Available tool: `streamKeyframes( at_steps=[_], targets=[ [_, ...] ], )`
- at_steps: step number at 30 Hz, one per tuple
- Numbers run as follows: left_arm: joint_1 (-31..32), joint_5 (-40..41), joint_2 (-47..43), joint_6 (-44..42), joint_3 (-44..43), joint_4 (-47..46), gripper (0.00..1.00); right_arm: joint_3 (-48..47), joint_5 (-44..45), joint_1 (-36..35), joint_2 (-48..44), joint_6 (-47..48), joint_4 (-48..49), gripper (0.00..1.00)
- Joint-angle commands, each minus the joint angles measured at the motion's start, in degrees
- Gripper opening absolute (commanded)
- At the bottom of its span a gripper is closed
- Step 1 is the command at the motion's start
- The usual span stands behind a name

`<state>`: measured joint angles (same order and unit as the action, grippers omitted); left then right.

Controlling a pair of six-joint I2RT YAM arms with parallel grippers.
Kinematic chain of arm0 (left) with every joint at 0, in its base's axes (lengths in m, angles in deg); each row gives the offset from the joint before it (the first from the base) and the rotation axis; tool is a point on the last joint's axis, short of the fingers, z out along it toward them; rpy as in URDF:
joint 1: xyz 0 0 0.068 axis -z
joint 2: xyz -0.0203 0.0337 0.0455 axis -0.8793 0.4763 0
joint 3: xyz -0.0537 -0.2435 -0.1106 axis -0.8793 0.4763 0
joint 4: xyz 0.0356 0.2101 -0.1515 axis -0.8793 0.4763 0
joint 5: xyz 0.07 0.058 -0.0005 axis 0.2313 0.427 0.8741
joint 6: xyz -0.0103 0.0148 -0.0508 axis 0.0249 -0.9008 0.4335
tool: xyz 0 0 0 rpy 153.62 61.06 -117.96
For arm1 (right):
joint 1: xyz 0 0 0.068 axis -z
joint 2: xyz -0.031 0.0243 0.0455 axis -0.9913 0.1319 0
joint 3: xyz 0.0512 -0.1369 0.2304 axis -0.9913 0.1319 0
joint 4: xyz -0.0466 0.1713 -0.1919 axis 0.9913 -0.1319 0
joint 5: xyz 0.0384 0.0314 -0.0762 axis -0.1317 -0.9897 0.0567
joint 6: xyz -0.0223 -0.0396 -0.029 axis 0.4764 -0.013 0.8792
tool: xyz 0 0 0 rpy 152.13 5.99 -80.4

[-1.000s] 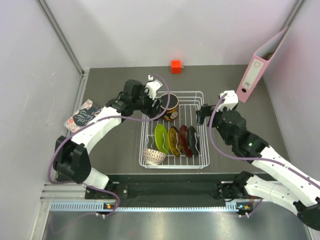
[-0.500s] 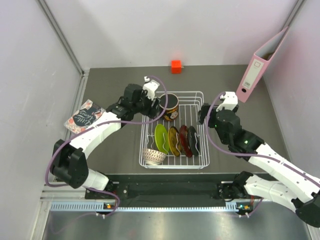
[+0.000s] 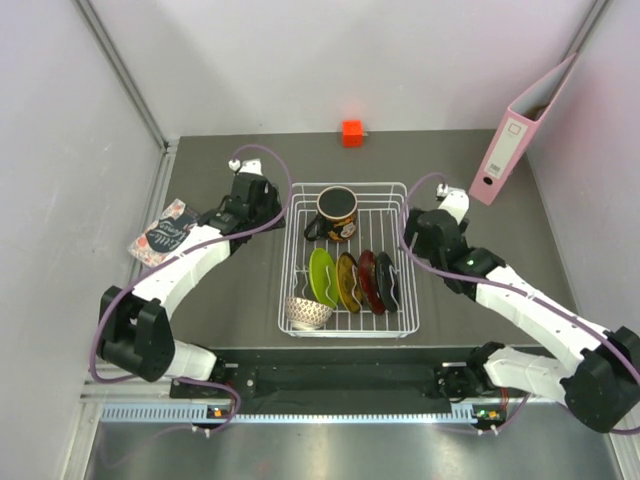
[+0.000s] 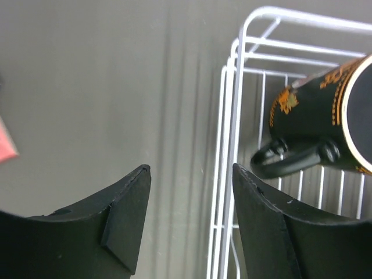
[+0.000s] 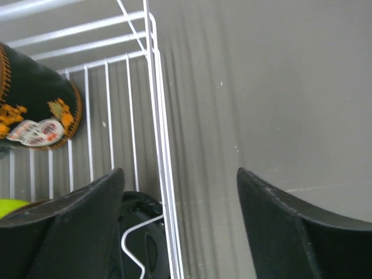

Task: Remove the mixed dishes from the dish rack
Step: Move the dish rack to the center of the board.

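One grey desk point(image 3: 230, 290), found bearing everything. Saw the white wire dish rack point(image 3: 384, 212) at its middle. Found the left fingers point(image 4: 135, 192) spread and empty, hanging over bare desk just outside the rack's far left corner. Found the right fingers point(image 5: 107, 195) spread too, empty, one on either side of the rack's right wall. Noted a pink binder point(image 3: 515, 135) leaning at the far right, a booklet point(image 3: 165, 230) lying far left. Counted four plates point(image 3: 347, 282) on edge in the rack's dividers: green, yellow, red, black, left to right. Saw the dark mug point(image 3: 337, 210) at the rack's far end, the beige bowl point(image 3: 308, 312) in its near left corner. Spotted an orange block point(image 3: 352, 132) by the back wall.
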<state>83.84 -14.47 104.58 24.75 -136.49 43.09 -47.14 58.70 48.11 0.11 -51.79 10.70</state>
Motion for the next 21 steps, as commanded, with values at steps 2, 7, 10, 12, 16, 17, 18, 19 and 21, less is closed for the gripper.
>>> streamKeyframes(
  at_steps=[2, 7, 10, 12, 16, 17, 18, 19, 21],
  targets=[
    [0.13, -4.42, -0.54, 4.25, 1.11, 1.11, 0.61, 1.18, -3.17, 0.38, 2.92, -1.1, 3.68, 0.73],
    [0.13, -5.48, -1.32, 5.13, 3.39, -0.29, 0.59, 1.09, -3.96, 0.38, 5.82, -0.76, 5.0, 0.72],
    [0.22, -6.18, -1.68, 5.31, 4.1, -0.99, 0.59, 0.92, -4.48, 0.38, 7.76, -0.67, 5.97, 0.68],
    [0.22, -7.41, -1.24, 5.48, 4.37, -1.35, 0.58, 0.66, -4.92, 0.38, 8.99, -0.58, 6.41, 0.66],
    [0.22, -8.91, -0.1, 6.27, 4.37, -0.91, 0.57, 0.22, -5.28, 0.38, 10.74, -0.4, 6.94, 0.59],
    [0.22, -9.08, 0.08, 6.36, 4.37, -0.91, 0.57, 0.21, -5.36, 0.38, 10.92, -0.31, 7.03, 0.56],
    [0.22, -9.17, 0.52, 6.45, 4.45, -0.73, 0.56, 0.3, -5.37, 0.38, 10.92, -0.31, 7.2, 0.55],
    [0.22, -9.26, 0.52, 6.62, 4.46, -0.65, 0.55, 0.39, -5.37, 0.47, 10.92, -0.31, 7.29, 0.54],
    [0.3, -9.7, 0.7, 6.8, 4.81, -0.64, 0.51, 0.65, -5.28, 0.55, 10.92, -0.14, 7.55, 0.47]
  ],
)
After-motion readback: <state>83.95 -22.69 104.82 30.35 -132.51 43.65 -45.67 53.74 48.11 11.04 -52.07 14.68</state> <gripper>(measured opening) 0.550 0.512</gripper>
